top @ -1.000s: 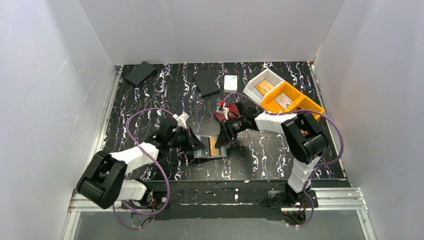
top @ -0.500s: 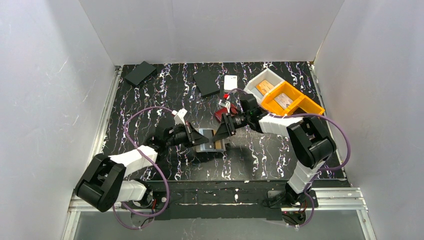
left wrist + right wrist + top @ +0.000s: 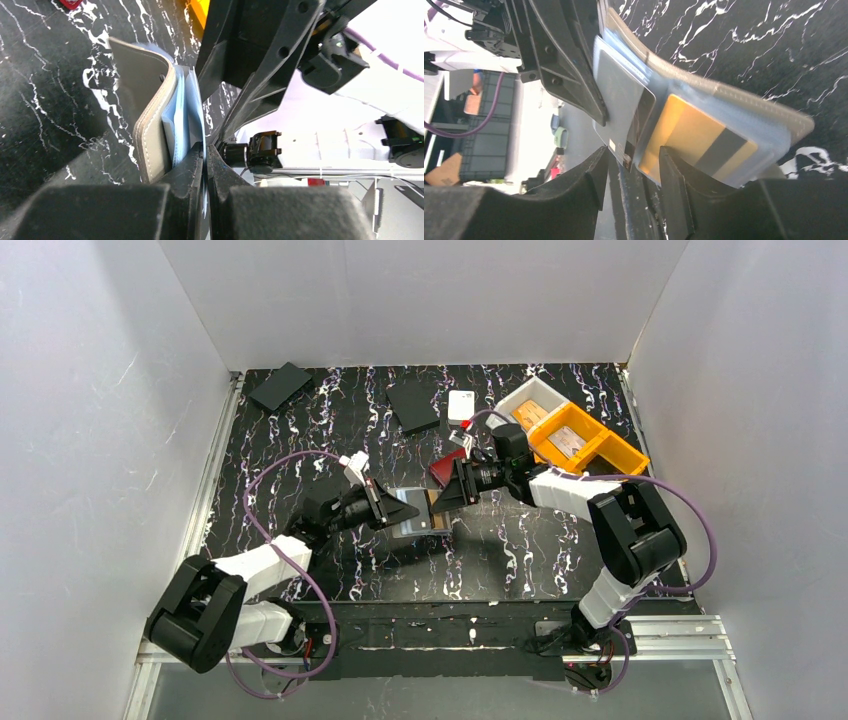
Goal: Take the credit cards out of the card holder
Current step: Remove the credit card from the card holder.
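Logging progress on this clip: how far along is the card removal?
Done: the holder is open. In hand: the left pincer is shut on its pale inner edge, and the open right pincer straddles the card edges. Left: the orange card and the blue card both sit in the holder; neither is out.

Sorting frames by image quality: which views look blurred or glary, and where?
Left wrist view: the left tool fills the bottom, soft and out of focus; the grey folding card holder is sharper. Right wrist view: the right tool blurs in front; the orange credit card looks hazy with sheen. Top view: evenly lit.
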{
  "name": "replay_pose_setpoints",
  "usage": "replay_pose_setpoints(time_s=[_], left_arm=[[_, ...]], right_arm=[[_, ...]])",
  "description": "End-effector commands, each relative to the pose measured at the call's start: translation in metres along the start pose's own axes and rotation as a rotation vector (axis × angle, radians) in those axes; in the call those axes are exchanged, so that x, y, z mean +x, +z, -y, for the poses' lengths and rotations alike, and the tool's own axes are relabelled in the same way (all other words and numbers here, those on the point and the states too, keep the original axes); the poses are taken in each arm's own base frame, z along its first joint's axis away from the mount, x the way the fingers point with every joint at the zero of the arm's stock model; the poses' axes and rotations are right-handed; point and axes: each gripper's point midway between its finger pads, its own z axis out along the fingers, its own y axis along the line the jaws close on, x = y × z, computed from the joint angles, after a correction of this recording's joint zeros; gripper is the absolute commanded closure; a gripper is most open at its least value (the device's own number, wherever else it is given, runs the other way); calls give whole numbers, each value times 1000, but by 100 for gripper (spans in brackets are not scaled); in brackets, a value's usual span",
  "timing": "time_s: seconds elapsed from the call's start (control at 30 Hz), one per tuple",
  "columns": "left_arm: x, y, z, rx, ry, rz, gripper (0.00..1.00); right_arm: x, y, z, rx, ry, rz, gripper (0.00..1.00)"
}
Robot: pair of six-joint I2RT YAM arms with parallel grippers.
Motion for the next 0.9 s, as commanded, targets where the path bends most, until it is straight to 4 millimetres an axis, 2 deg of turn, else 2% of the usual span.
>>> replay_pose_setpoints(time_s=[0.0,0.1,0.2,0.3,0.47,0.7,0.87], left_arm=[[-10,-2,30,132,36,31,100],[-11,-2,34,152,40,39,100],[-10,-2,34,155,37,30,100],[-8,0,32,161,33,19,100],[-6,1,29,161,25,15,100],[-5,-1,19,153,-21,18,100],[-15,-4,19,203,-64,62,100]], right_arm=[[-1,4,-14,-66,8,5,50],[-3,4,-20,-93,25,11,52],[-8,2,-33,-140,25,33,60],[-12,1,-39,-161,36,40,71],[-13,0,-39,-164,43,40,97],[-17,-10,-29,-140,54,80,99],[-16,-13,-18,-123,74,90,99]])
